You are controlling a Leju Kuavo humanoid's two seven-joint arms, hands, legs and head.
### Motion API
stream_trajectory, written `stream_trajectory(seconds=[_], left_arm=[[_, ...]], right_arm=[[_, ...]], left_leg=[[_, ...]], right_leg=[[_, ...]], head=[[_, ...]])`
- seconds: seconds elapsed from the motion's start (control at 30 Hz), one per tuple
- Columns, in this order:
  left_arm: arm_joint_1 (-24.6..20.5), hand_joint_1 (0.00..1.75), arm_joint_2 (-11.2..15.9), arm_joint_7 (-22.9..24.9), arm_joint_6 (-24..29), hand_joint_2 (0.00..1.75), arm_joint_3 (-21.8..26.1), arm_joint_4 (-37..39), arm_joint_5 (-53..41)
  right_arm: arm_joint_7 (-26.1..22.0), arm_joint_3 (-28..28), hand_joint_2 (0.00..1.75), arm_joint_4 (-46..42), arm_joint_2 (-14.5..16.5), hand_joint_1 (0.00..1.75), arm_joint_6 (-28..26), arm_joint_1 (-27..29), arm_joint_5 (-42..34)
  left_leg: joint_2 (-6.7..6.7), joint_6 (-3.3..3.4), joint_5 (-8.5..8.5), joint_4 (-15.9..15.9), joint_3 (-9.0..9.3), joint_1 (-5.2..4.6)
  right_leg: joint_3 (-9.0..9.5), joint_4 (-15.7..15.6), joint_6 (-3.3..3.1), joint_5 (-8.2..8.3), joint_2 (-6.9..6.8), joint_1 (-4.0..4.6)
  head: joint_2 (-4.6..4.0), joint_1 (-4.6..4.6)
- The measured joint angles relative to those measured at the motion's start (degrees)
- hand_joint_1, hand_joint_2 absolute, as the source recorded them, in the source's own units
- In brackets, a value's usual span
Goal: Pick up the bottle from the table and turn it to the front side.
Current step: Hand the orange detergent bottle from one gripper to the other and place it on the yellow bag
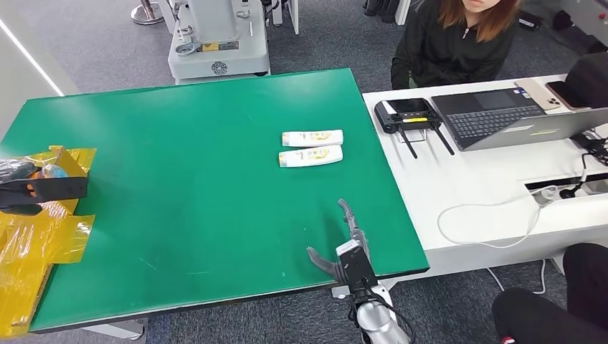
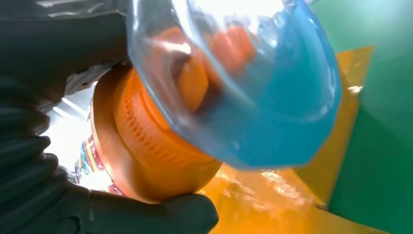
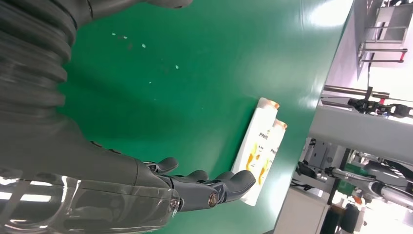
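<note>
Two white shampoo bottles lie side by side on the green table (image 1: 179,179), the far one (image 1: 311,137) and the near one (image 1: 310,155). In the right wrist view the same pair (image 3: 258,146) lies just beyond my fingertips (image 3: 238,181). My right hand (image 1: 344,247) hovers open over the table's near edge, short of the bottles, with nothing in it. At the far left my left hand (image 1: 32,188) holds a labelled bottle with an orange collar and a clear, blue-tinted cap (image 2: 146,141), above yellow packaging.
Yellow wrapping and a box (image 1: 43,236) crowd the table's left edge. A white desk to the right carries a laptop (image 1: 502,118), a black controller (image 1: 409,113) and a cable (image 1: 487,222). A person (image 1: 459,43) sits behind it. A white machine (image 1: 219,36) stands beyond the table.
</note>
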Motion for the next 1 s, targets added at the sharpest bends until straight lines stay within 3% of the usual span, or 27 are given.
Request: stream_trajectory(seconds=[0.4,0.77,1.0], left_arm=[[4.74,1.75,3.75,-2.17,-5.50,1.75,-4.85,-12.78,18.90],[5.26,1.75,2.80,-3.23,-5.51,1.75,-10.01,-14.04,21.63],[5.32,1.75,4.20,-1.33,-4.81,1.75,-12.93,-13.92,20.47]], right_arm=[[3.46,0.19,1.75,-2.85,0.00,0.00,-1.50,2.03,1.26],[4.95,0.15,1.75,-6.99,-0.12,0.00,-2.56,5.30,1.44],[5.61,0.15,1.75,-7.58,-0.15,0.00,-1.88,5.83,2.38]], left_leg=[[-0.02,0.00,0.00,0.00,-0.01,0.00],[0.03,-0.01,-0.01,0.00,-0.01,-0.01],[0.05,-0.04,-0.03,-0.01,-0.01,0.01]], right_leg=[[-0.01,-0.01,-0.01,-0.01,-0.03,0.00],[-0.02,-0.02,-0.01,-0.01,0.02,-0.01],[-0.04,-0.01,-0.02,-0.02,0.06,0.00]], head=[[0.01,0.01],[0.01,0.01],[0.01,0.00]])
